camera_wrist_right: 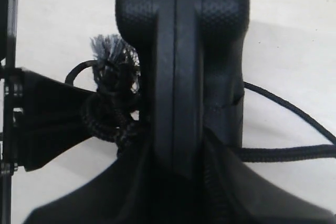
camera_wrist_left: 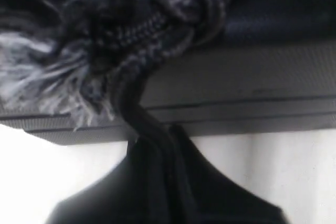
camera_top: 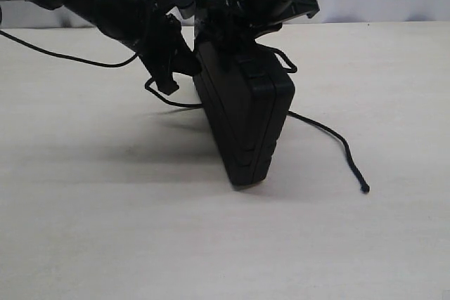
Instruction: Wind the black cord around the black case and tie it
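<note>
The black case point(camera_top: 246, 121) stands on edge on the table, leaning a little. My right gripper point(camera_top: 232, 33) comes down from above and is shut on its upper end; in the right wrist view the case point(camera_wrist_right: 181, 66) fills the gap between the fingers of this gripper point(camera_wrist_right: 194, 166). My left gripper point(camera_top: 188, 61) is at the case's left side near the top, shut on the black cord point(camera_wrist_left: 144, 114) just below its knot and frayed end point(camera_wrist_left: 63, 77). The cord point(camera_top: 323, 131) trails across the table to a knotted tip point(camera_top: 364, 188) on the right.
A slack bit of cord point(camera_top: 169, 100) hangs under the left gripper. A thin black arm cable point(camera_top: 63, 54) runs over the table at the back left. The table point(camera_top: 105, 230) is pale and bare in front of the case.
</note>
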Action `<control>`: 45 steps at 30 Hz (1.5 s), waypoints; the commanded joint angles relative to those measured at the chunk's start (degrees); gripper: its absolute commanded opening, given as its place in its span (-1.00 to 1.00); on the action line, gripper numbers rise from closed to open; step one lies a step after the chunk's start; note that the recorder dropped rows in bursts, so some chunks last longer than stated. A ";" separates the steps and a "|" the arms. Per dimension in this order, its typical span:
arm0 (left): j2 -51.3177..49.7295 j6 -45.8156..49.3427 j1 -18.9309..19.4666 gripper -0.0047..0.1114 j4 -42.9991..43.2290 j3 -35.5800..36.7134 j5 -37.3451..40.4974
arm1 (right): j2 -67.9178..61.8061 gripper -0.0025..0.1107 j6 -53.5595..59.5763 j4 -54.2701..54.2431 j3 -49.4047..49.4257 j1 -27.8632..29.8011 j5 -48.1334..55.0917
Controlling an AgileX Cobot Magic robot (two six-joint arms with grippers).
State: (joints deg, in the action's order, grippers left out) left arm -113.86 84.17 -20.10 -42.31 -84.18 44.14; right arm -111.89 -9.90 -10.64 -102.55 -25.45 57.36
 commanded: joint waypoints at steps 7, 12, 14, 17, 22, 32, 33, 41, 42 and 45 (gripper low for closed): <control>1.67 -0.04 -0.77 -0.92 5.89 0.09 2.85 | 0.80 -0.88 -0.15 -2.50 -0.70 0.00 -1.78; 1.67 -0.16 -1.29 -0.92 8.57 0.09 3.11 | 1.44 -0.88 3.16 -2.55 -0.70 0.00 -1.29; 1.67 -0.16 -1.23 -0.92 8.44 0.09 3.11 | 1.73 -0.88 3.54 -2.43 -0.70 0.00 -1.28; 1.67 -0.26 -1.23 -0.92 8.32 0.09 3.24 | 1.73 -0.77 3.07 -2.43 -0.70 0.00 -1.62; 1.67 -0.26 -1.23 -0.92 7.93 0.09 3.41 | 1.73 -0.33 3.07 -3.89 -0.70 0.00 -1.62; 1.67 -0.26 -1.23 -0.92 6.59 0.09 3.41 | 3.29 -0.26 3.07 -3.75 -0.70 0.00 -1.32; 1.67 -0.26 -1.23 -0.92 6.04 0.09 3.41 | 3.29 -0.26 3.07 -3.75 -0.70 0.00 -1.05; 2.12 4.11 -1.23 -0.92 -0.88 0.09 5.23 | 3.29 -0.26 4.27 -3.71 -0.70 0.00 0.52; 2.25 4.40 -1.23 -0.92 -1.00 0.09 5.24 | 3.29 -0.26 4.27 -3.71 -0.70 0.00 0.52; 2.96 4.40 -1.23 -0.92 -1.42 0.09 5.24 | 3.29 -0.26 4.27 -3.71 -0.70 0.00 0.52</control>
State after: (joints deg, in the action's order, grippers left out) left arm -112.20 87.98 -20.93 -42.23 -84.18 48.80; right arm -109.18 -6.41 -14.31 -102.78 -25.45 57.35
